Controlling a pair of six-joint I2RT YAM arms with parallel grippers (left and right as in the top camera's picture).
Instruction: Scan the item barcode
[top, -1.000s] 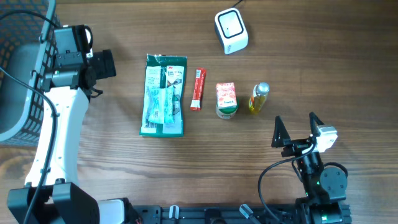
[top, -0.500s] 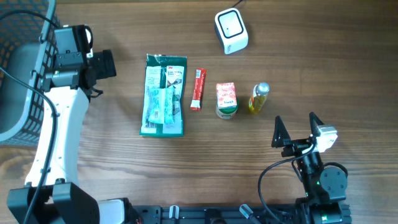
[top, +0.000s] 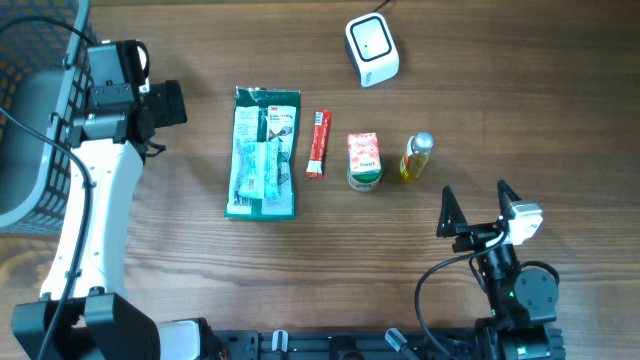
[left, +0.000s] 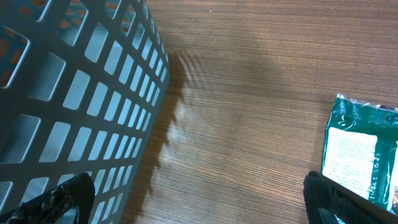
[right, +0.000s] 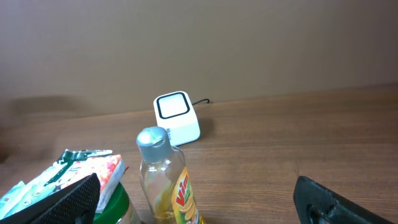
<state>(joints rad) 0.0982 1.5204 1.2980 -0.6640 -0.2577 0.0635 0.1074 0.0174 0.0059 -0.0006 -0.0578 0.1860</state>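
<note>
Our left jaws and right jaws are wide apart, holding nothing. The bottle (top: 417, 157) stands mid-way along the counter (top: 520, 90), just ahead of the right jaws. It is tall and thin, so a bump could tip it onto the carton (top: 364, 160) beside it.

A grey lattice basket (top: 25, 150) sits at the wooden table's (top: 560, 100) left edge.

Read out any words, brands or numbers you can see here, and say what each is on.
"Vi", red letters, rest unclear: label of the yellow bottle.
"3M", probably, very small: top of the green packet.
Print on the red sachet: too small to read.
Print on the red-and-white carton: too blurred to read.
On the white scanner: no text seen.
</note>
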